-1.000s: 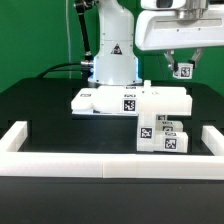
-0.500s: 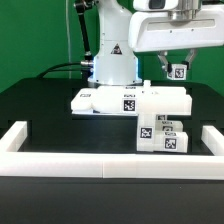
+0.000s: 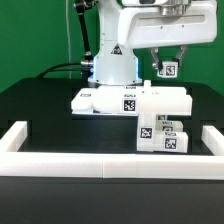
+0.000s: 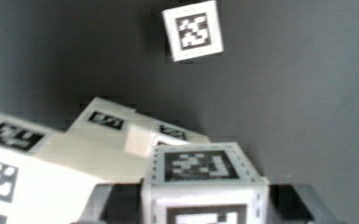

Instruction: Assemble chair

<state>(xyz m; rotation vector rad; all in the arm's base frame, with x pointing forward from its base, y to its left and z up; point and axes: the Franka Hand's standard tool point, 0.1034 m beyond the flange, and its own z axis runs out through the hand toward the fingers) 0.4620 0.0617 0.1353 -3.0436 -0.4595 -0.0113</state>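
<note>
My gripper [image 3: 168, 66] hangs in the air, shut on a small white chair block [image 3: 170, 69] with a black-and-white tag. It is above and slightly behind the right end of the wide white slab [image 3: 150, 99] in the exterior view. Two more tagged chair parts [image 3: 162, 136] stand stacked in front of that slab. In the wrist view the held block [image 4: 202, 170] fills the space between my dark fingers [image 4: 115, 205], with the gripper [image 4: 202, 202] closed on its sides. White tagged parts [image 4: 87, 140] lie below on the dark table.
A long white border rail [image 3: 110, 166] runs along the table's front, with raised ends at both sides [image 3: 18, 134]. The robot base [image 3: 112, 60] stands behind the parts. A lone square tag [image 4: 194, 30] lies on the black tabletop in the wrist view.
The gripper has carried the small tagged block toward the exterior view's left. The parts on the table have not moved.
</note>
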